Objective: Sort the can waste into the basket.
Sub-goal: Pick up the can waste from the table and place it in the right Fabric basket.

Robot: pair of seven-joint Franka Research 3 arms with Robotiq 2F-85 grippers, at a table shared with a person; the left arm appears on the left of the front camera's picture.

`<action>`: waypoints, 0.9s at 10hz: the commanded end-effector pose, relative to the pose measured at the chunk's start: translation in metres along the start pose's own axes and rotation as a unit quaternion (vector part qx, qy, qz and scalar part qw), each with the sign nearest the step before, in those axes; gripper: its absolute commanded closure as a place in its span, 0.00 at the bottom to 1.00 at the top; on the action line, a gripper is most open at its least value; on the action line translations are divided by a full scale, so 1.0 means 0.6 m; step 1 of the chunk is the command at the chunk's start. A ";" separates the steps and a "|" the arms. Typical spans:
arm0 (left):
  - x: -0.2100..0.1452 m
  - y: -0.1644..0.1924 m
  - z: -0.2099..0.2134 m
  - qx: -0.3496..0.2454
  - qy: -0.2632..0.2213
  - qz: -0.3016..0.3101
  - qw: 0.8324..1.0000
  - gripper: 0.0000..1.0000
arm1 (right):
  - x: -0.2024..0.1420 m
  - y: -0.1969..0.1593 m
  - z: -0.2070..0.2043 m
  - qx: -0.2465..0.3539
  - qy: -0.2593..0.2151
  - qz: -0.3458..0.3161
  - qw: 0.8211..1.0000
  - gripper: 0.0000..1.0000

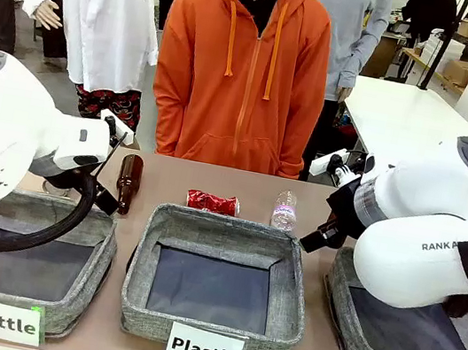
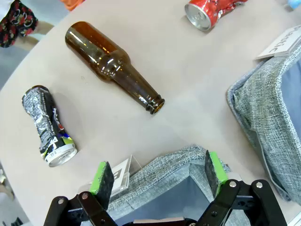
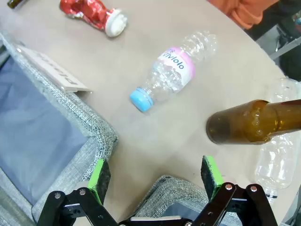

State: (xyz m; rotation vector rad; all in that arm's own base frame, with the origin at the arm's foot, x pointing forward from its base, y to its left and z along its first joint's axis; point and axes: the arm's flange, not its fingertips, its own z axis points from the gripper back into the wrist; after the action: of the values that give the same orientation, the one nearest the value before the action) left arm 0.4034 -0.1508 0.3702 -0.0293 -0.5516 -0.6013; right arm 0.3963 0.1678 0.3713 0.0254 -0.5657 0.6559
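Left claw [image 2: 157, 167]: released, jaws wide, nothing between the green pads; it hangs over the far corner of the Bottle basket [image 1: 92, 268].
Right claw [image 3: 155, 168]: released too, empty, above a grey basket corner and the bare tabletop [image 3: 155, 132].
Red can [image 1: 212, 202]: crushed, lying on its side on the tabletop, just beyond the far rim of the Plastic basket [image 1: 224, 232], near the middle.
Black can [image 2: 48, 126]: dented, on its side at the far left of the tabletop, left of the brown bottle [image 2: 113, 66] and apart from it.
Can basket [image 1: 342, 292]: near right, partly behind the right arm; no can is seen inside.
Brown bottle: lying down, neck towards the near side, between the black can and the red can.
Clear bottle [image 1: 285, 210]: pink label, blue cap, lying right of the red can and close to it.
Far right: a second brown bottle [image 3: 254, 121] stands upright and a second clear bottle [image 3: 277, 160] lies behind it.
Person [image 1: 243, 69]: orange hoodie, standing at the far side.
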 end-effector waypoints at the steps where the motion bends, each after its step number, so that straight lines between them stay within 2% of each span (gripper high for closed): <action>1: 0.000 0.000 0.000 0.000 0.000 0.000 1.000 0.00 | 0.000 0.000 0.000 0.000 0.000 0.000 1.000 0.00; 9: 0.000 0.000 0.000 0.000 0.000 0.000 1.000 0.00 | 0.000 0.000 0.000 0.000 0.000 0.000 1.000 0.00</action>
State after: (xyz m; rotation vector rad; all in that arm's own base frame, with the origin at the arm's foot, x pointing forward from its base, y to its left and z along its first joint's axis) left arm 0.4034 -0.1508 0.3702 -0.0293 -0.5516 -0.6013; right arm 0.3962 0.1679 0.3713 0.0250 -0.5657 0.6565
